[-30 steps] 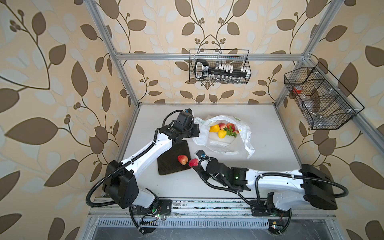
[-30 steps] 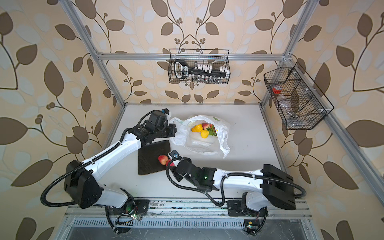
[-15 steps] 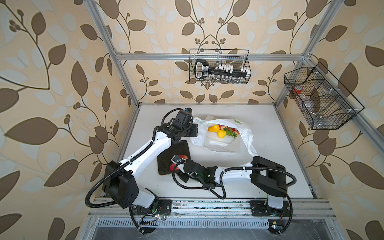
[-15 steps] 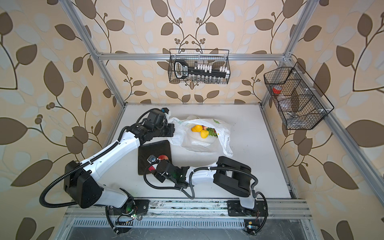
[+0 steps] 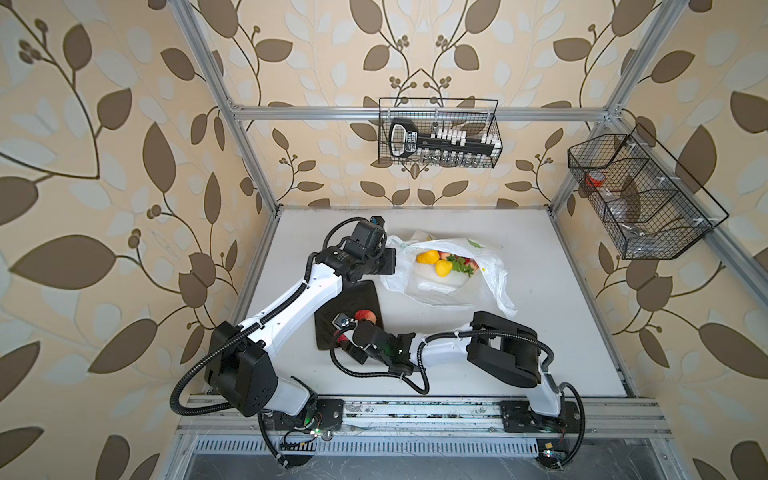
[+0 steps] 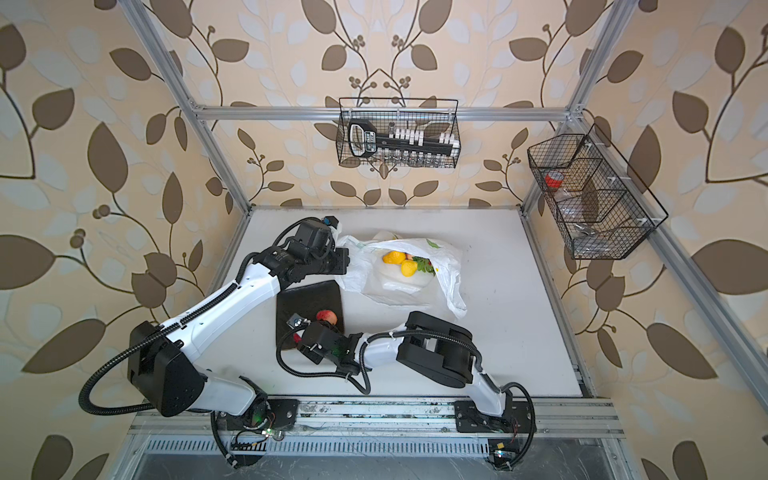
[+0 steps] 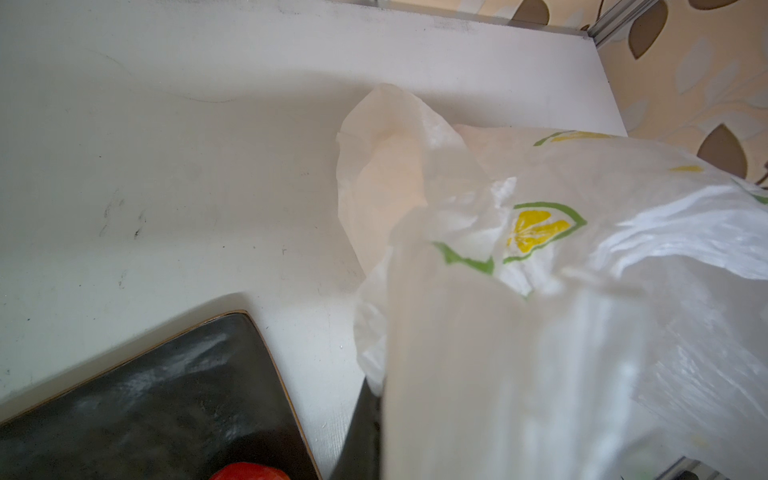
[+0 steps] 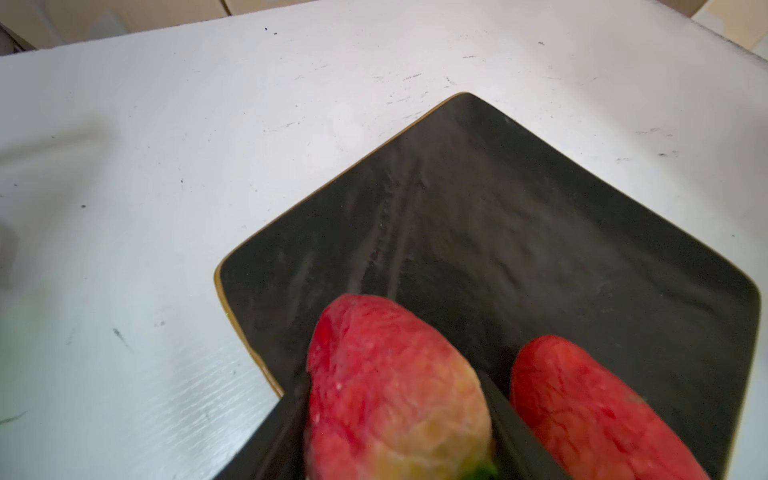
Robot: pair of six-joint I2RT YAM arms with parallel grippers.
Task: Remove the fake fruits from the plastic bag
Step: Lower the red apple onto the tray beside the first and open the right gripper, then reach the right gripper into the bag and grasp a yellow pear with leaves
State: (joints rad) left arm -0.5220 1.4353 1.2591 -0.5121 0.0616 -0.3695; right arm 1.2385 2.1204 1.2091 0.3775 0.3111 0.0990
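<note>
The plastic bag (image 5: pixel 440 286) lies open at the table's middle with yellow fake fruits (image 5: pixel 428 257) and a green-leafed red one (image 5: pixel 461 264) inside. My left gripper (image 5: pixel 392 262) is shut on the bag's left rim; the film (image 7: pixel 582 291) drapes over its fingers. A red-yellow apple (image 5: pixel 365 316) sits on the dark tray (image 5: pixel 353 297). My right gripper (image 8: pixel 395 415) is low over the tray's front, with a red-yellow fruit (image 8: pixel 395 386) between its fingers, which touch both sides. Another red fruit (image 8: pixel 590 411) lies right beside it on the tray (image 8: pixel 478 216).
Two black wire baskets hang on the frame, one at the back wall (image 5: pixel 438 133) and one at the right (image 5: pixel 640 195). The right arm's folded elbow (image 5: pixel 503 349) sits just in front of the bag's lower corner.
My right gripper has carried the red fruit leftward from beside the tray to over its front part, and the arm has folded. The left gripper has kept hold of the bag.
</note>
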